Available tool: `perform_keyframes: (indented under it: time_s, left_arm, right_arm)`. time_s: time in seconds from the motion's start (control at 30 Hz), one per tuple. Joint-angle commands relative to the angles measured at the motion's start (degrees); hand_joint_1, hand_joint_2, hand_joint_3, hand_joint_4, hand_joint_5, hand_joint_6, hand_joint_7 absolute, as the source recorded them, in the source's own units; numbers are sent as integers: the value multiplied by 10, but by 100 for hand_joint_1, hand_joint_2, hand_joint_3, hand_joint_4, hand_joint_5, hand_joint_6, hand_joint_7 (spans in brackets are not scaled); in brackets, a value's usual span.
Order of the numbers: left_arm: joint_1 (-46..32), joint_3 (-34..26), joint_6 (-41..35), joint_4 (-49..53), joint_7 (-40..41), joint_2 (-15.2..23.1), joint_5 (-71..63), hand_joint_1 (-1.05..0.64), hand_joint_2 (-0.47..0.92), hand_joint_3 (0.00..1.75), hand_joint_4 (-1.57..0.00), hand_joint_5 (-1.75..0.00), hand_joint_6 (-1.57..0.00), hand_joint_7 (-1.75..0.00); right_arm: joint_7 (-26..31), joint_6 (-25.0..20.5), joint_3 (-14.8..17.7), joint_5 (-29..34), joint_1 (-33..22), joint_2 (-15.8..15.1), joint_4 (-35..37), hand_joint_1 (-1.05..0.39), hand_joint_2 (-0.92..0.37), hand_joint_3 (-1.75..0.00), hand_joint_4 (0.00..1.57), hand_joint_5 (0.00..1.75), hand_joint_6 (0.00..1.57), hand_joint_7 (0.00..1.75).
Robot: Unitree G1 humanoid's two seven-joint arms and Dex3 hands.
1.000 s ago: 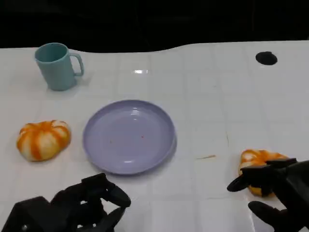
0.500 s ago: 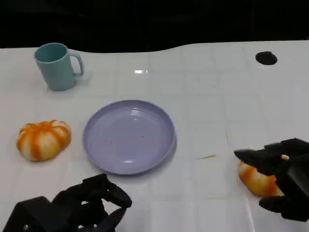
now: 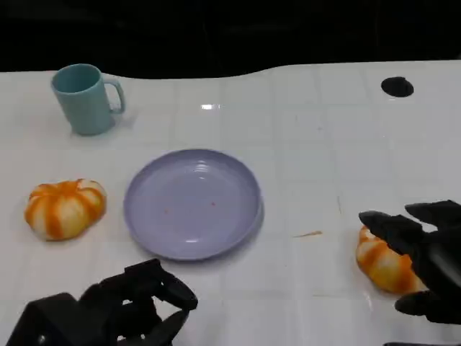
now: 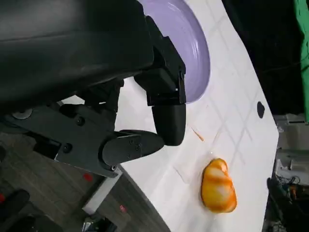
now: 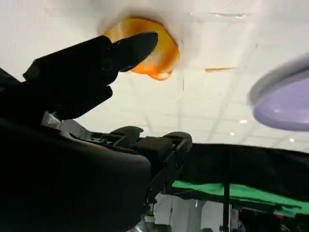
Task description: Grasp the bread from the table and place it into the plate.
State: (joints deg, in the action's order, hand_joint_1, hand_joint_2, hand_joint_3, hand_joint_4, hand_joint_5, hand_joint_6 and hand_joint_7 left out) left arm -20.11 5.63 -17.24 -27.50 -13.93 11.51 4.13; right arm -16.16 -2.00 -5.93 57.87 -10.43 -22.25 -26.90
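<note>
The right hand (image 3: 425,263), fingers spread over but not visibly closed on the bread (image 3: 383,263) lying on the table (image 3: 317,144) right of the plate (image 3: 193,203), may nudge the loaf away before gripping.

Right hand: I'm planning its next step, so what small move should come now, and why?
Probably lower the open fingers around the bread. The right hand is spread over the bread, which looks to be lying on the table, short of the plate. A firm hold comes before lifting.

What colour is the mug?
Teal; the mug shows best in the head view.
</note>
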Motion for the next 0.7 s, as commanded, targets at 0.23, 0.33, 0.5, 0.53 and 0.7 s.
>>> perform_keyframes:
  time_s: [0.23, 0.33, 0.5, 0.53, 0.7]
  left_arm:
    - [-4, 0, -7, -16, 3, 0, -3, -31, 81, 65, -69, -175, -61, -133]
    - [-6, 1, -9, -21, 3, 0, -4, -31, 81, 65, -69, -175, -61, -133]
    - [-9, 1, -9, -24, 3, -2, -3, -31, 81, 64, -69, -175, -61, -133]
    - [-9, 2, -9, -25, 3, -2, -4, -31, 81, 64, -69, -175, -61, -133]
    - [-11, 1, -17, -33, 5, -4, -4, -30, 81, 64, -69, -175, -61, -132]
  right_arm:
    - [8, -17, -39, 6, 62, -9, 120, -45, -80, -1, 24, 31, 41, 2]
    - [13, -24, -51, 5, 83, -6, 155, -46, -81, -1, 25, 29, 42, 2]
    - [44, -24, -68, -14, 115, 0, 221, -48, -84, -2, 28, 27, 43, 1]
    - [52, -23, -71, -18, 122, 2, 237, -48, -85, -2, 29, 26, 43, 1]
    - [73, -31, -94, -30, 155, 8, 304, -51, -91, -3, 29, 23, 42, 0]
